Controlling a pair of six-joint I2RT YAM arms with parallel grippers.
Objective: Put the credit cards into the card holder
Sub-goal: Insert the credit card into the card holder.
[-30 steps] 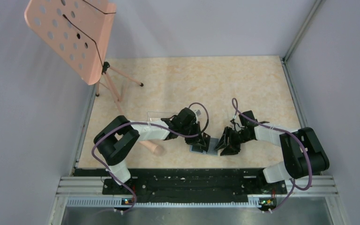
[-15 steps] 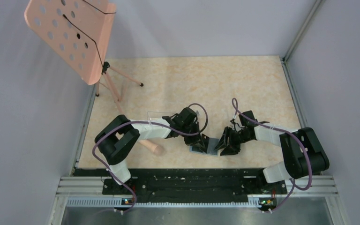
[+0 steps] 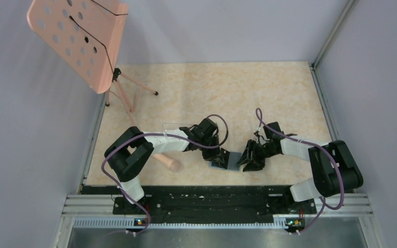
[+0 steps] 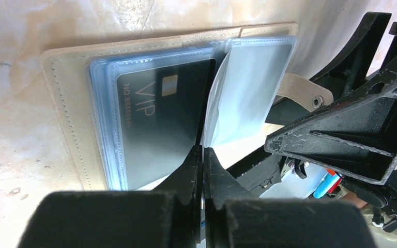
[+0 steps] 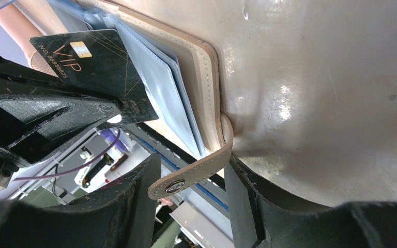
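Observation:
The card holder (image 4: pixel 67 113) lies open on the table, tan with clear sleeves inside; from above it shows between the two grippers (image 3: pixel 228 160). My left gripper (image 4: pixel 202 150) is shut on the edge of a black credit card (image 4: pixel 160 119) marked VIP. The card leans over the left half of the card holder, its far part among the clear sleeves (image 4: pixel 248 93). The right wrist view shows the same card (image 5: pixel 95 67) above the sleeves. My right gripper (image 5: pixel 194 170) stands open at the holder's right edge. The tan snap strap (image 5: pixel 196 173) hangs between its fingers, unpinched.
A clear plastic box (image 3: pixel 178 126) sits behind the left gripper. A pink rod (image 3: pixel 166 161) lies under the left forearm. A pink perforated music stand (image 3: pixel 77 41) stands at the far left on its tripod. Grey walls close in the table.
My left gripper has shifted slightly left with the card, uncovering more of the holder's sleeves. The right arm has stayed put.

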